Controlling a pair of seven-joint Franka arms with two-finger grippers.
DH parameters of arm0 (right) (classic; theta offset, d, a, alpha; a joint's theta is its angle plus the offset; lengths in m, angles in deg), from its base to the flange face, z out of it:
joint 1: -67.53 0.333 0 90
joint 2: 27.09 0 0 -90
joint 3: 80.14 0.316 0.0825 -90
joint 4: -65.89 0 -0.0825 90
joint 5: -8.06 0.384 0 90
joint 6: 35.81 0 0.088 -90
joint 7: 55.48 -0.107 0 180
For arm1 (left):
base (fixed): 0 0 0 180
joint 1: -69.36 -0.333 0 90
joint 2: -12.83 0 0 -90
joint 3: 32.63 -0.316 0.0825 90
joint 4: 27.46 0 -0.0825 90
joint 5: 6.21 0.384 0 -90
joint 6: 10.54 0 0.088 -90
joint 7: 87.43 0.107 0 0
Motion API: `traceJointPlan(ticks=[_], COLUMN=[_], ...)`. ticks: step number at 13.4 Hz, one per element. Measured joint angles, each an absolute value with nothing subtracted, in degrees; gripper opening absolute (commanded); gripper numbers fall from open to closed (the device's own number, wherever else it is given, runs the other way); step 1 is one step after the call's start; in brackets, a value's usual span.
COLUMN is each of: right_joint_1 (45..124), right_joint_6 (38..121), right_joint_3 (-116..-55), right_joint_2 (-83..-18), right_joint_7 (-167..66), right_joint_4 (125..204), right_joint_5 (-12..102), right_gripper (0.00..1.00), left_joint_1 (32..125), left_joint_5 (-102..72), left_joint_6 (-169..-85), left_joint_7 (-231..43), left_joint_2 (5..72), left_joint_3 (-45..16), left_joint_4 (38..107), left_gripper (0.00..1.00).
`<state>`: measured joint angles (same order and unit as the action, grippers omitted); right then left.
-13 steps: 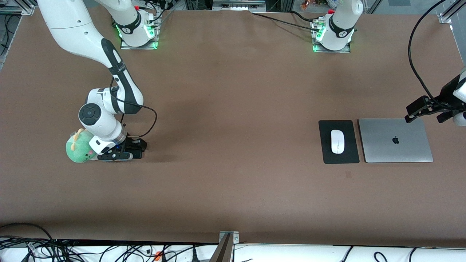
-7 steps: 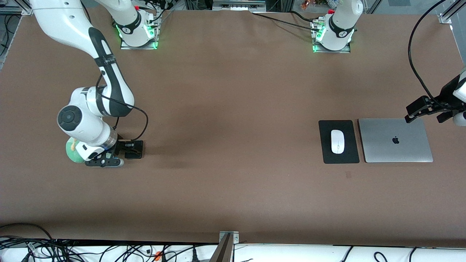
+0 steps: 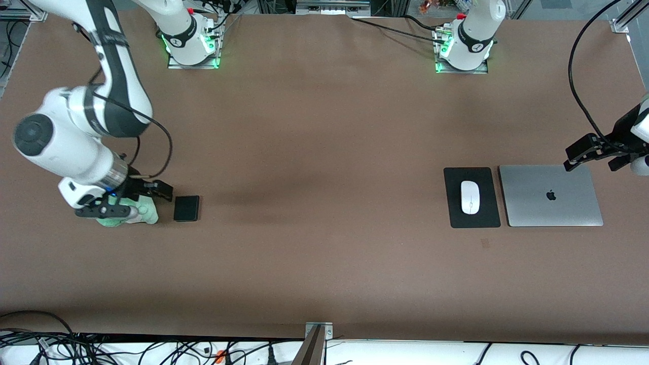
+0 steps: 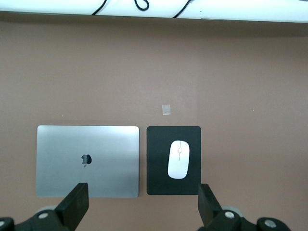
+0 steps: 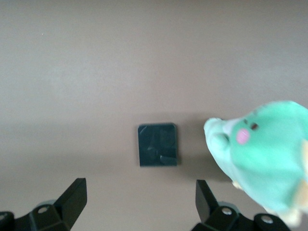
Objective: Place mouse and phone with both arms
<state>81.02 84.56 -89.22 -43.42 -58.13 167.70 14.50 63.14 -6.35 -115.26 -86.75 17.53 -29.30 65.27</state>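
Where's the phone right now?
The phone lies flat on the table at the right arm's end, beside the green plush toy.

The mouse [image 3: 470, 197] is glossy white on a plain black mouse pad [image 3: 484, 217]. The laptop [image 3: 551, 195] is matte silver with a dark logo. The phone [image 3: 186, 208] is plain black. The plush toy [image 5: 269, 149] is mint green with a pink cheek spot. The counter [image 3: 324, 213] is uniform brown.

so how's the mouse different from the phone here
The mouse is white and oval; the phone is black and nearly square. The mouse lies on a black mouse pad beside the laptop; the phone lies on the bare table beside a green plush toy. Neither is held.
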Motion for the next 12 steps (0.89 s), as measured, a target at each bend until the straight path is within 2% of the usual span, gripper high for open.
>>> traceJointPlan(ticks=[7,12], right_joint_1=[77.4,73.3], right_joint_6=[67.2,61.7], right_joint_3=[-90.5,-85.8], right_joint_2=[-30.8,-28.9], right_joint_7=[-55.4,-55.3], right_joint_4=[167.5,162.5], right_joint_5=[13.0,7.5], right_gripper=[1.0,1.0], left_joint_1=[63.1,63.1], left_joint_5=[-6.3,-6.3], left_joint_6=[-115.2,-115.2], left_joint_7=[-86.7,-86.7], left_joint_2=[17.5,17.5], left_joint_3=[-29.3,-29.3], left_joint_4=[65.3,65.3], left_gripper=[1.0,1.0])
